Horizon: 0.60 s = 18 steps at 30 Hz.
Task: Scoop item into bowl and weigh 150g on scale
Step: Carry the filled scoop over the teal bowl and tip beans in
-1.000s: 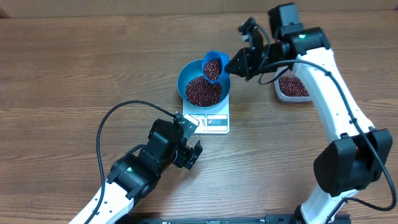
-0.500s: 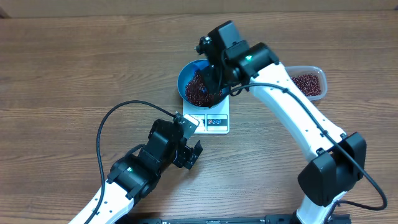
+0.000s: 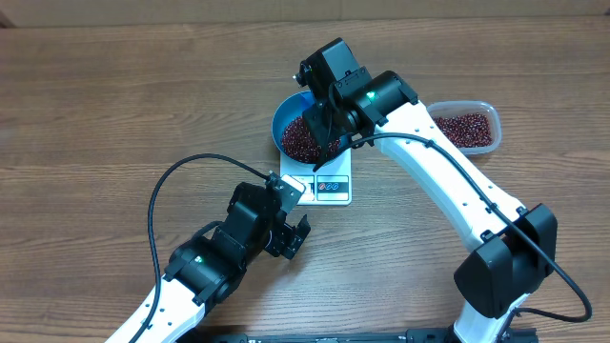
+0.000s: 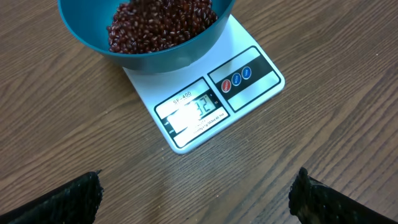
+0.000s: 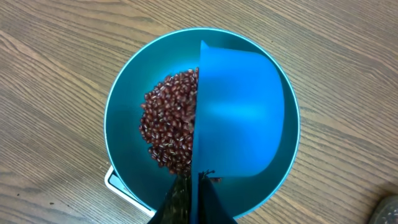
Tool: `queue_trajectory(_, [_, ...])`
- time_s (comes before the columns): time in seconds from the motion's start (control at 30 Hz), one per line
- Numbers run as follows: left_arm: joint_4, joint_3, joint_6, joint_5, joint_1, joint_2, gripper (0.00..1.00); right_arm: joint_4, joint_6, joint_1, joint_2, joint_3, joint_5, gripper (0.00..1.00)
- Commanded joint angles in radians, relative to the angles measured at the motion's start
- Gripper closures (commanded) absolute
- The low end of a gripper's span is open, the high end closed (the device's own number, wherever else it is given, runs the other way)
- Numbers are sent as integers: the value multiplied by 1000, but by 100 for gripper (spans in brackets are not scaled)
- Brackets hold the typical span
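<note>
While your right gripper [image 5: 194, 198], clenched on the handle of the small blue scoop [image 5: 242, 118], tips it over the blue bowl [image 5: 118, 118] at upper centre of the overhead frame, the beans [image 5: 166, 127] lie heaped inside that bowl, which sits on the white scale [image 4: 144, 84]. Your left gripper [image 4: 194, 202] hangs empty just in front of the scale, jaws spread to the bottom corners of its wrist view. Pouring appears to be the step in hand. Next, read the display [image 4: 198, 112], partly lost to glare; if short, go to the clear tub [image 3: 464, 127] at upper right.
</note>
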Motion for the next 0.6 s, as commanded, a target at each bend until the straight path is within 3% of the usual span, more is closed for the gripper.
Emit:
queue_trajectory(0.0, [1, -7, -3, -9, 4, 5, 0, 8, 4, -1, -39, 34, 10, 96])
queue_trajectory(0.43, [1, -7, -3, -9, 4, 5, 1, 7, 3, -2, -39, 34, 11, 96])
queue_trajectory(0.57, [1, -7, -3, -9, 4, 5, 0, 3, 2, -2, -39, 34, 89, 96])
